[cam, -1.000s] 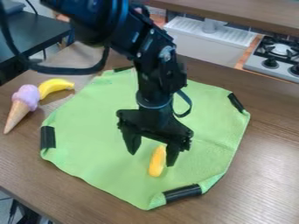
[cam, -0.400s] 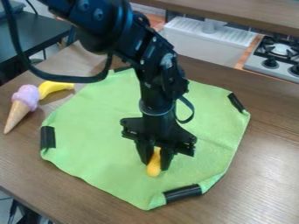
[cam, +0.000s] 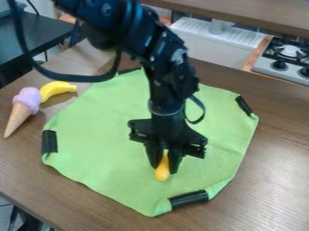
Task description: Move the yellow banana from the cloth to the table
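over green cloth (cam: 102, 149), claw (cam: 165, 170) pinching orange-yellow toy (cam: 162, 174); yellow banana (cam: 59, 89) beside toy ice cream (cam: 23, 107) on table (cam: 265, 180).

At the upper right there is 1 gas stove (cam: 265, 66) with 2 black knobs (cam: 279, 65). At the upper left stands 1 black desk (cam: 33, 37).

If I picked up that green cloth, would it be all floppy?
Probably floppy in the middle: the green cloth has soft wrinkles and a folded edge. The corners might be stiffer, since black strips wrap them. It looks thin, so I'd guess it's light for how wide it is.
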### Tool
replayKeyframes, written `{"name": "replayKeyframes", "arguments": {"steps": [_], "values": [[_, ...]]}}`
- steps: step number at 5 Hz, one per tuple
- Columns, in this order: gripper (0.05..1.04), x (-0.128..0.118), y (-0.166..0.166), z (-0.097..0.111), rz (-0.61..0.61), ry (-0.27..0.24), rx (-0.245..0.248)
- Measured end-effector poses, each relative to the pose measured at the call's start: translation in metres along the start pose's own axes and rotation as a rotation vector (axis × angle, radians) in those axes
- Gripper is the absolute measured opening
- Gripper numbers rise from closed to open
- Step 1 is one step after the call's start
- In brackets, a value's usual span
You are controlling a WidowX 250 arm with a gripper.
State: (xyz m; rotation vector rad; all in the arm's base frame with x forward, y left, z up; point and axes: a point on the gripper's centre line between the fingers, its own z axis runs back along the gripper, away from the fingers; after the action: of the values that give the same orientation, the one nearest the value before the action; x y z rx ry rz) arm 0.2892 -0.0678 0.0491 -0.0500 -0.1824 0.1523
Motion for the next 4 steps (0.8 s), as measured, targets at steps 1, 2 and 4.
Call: {"name": "replayKeyframes", "arguments": {"steps": [1, 2, 4], "values": [[0.295, 0.011, -0.02, 0.011, -0.013, -0.029, -0.023], [0.295, 0.023, -0.043, 0.009, -0.003, -0.026, -0.039], [0.295, 0.056, -0.097, -0.006, 0.01, -0.034, -0.046]]}}
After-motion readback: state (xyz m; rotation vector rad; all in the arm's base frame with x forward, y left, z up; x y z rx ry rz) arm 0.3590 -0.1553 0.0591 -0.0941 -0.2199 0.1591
